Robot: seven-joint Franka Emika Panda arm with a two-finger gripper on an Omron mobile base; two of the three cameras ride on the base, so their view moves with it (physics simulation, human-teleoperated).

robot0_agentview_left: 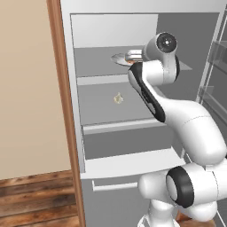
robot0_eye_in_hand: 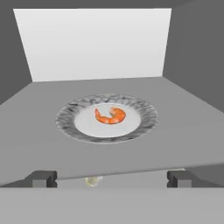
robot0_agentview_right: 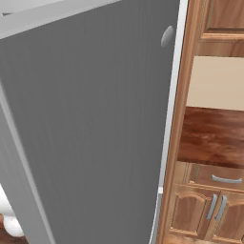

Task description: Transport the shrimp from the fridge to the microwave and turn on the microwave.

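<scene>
Gripper (robot0_eye_in_hand: 112, 178) spread wide, level with the fridge (robot0_agentview_left: 133, 26) shelf edge, apparently lined up for reaching the shrimp (robot0_eye_in_hand: 110, 116) centred on its marbled plate (robot0_eye_in_hand: 144, 127) beyond.

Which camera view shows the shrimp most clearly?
The hand view: the shrimp lies in plain sight on a marbled plate on a fridge shelf. The left base view gives only an orange sliver behind the arm; the right base view faces the grey door.

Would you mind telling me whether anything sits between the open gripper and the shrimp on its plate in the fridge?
Nothing visible does. In the hand view the gripper is open and short of the shelf's front edge, and the shrimp lies uncovered on the marbled plate, with bare shelf in front of the plate.
</scene>
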